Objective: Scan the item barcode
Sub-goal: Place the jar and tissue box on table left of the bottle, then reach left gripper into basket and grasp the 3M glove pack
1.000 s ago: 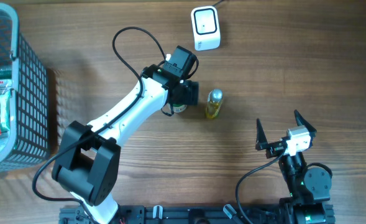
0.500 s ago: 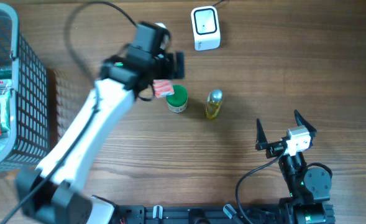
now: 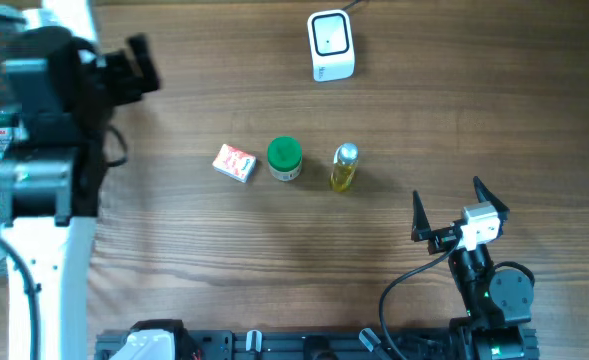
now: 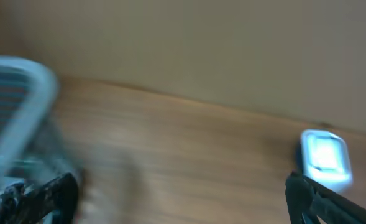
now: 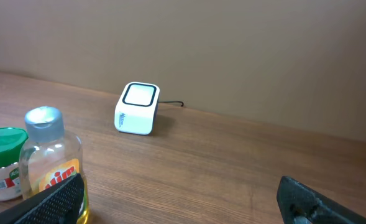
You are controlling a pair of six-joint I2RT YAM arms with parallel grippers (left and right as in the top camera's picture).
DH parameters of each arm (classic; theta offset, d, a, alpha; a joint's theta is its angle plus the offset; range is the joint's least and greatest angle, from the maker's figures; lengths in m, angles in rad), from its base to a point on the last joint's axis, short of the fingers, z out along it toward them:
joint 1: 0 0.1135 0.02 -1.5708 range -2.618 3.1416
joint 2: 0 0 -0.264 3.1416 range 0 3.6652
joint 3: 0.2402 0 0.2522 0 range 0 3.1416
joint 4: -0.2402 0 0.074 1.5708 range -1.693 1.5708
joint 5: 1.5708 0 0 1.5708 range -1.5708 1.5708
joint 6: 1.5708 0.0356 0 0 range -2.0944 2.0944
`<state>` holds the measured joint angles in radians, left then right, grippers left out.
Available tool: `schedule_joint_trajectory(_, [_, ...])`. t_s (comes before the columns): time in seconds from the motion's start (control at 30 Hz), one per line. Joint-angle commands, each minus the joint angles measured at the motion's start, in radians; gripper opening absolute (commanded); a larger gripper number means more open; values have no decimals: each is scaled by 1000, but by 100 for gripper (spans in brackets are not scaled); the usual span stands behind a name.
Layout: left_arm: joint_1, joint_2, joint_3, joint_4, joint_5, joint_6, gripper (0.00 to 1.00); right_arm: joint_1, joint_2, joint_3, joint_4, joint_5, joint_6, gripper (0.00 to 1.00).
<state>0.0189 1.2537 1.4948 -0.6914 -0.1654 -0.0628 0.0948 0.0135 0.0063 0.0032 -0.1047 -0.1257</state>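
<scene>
Since the earlier frames the left arm has swung from the middle of the table to the far left of the overhead view. The small red box [image 3: 235, 162] it was over now lies bare on the wood, left of centre and slightly askew.

Nearest, at the lower right of the overhead view, the right gripper [image 3: 446, 192] sits above its base and points up the frame. Its fingers are spread wide with nothing between them. In its wrist view the two dark fingertips fill the bottom corners.

At mid-frame three things lie in a row, close but apart: the box, a green-lidded jar [image 3: 284, 158] and a yellow bottle [image 3: 344, 167].

The left arm's white link runs up the left edge, and its dark wrist hangs over the basket [image 4: 36, 93]. The left gripper [image 3: 139, 68] sits in the upper left with its jaws apart and empty. Its wrist view is blurred, showing the basket rim at left and the fingertips low in each corner.

Farthest, at top centre, the white scanner [image 3: 330, 45] stands with its window facing up, well apart from the box.
</scene>
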Motion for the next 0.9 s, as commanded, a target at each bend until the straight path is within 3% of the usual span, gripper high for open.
schedule_joint_trajectory(0.0, [154,-2,17,23,-150,140,100,-1,-9,-1,3,-8,-6,100])
schedule_joint_trajectory(0.23, [418,76,17,32,-149,198,100,-1,-9,-1,3,-8,-5,99])
schedule_joint_trajectory(0.43, [574,164,17,32,-136,318,100,-1,-9,-1,3,-8,-5,100])
schedule_joint_trajectory(0.67, [713,275,16,12,64,328,100,-1,-9,-1,3,-8,-6,100])
schedule_joint_trajectory(0.87, [797,407,16,5,136,428,100,-1,-9,-1,3,-8,-5,100])
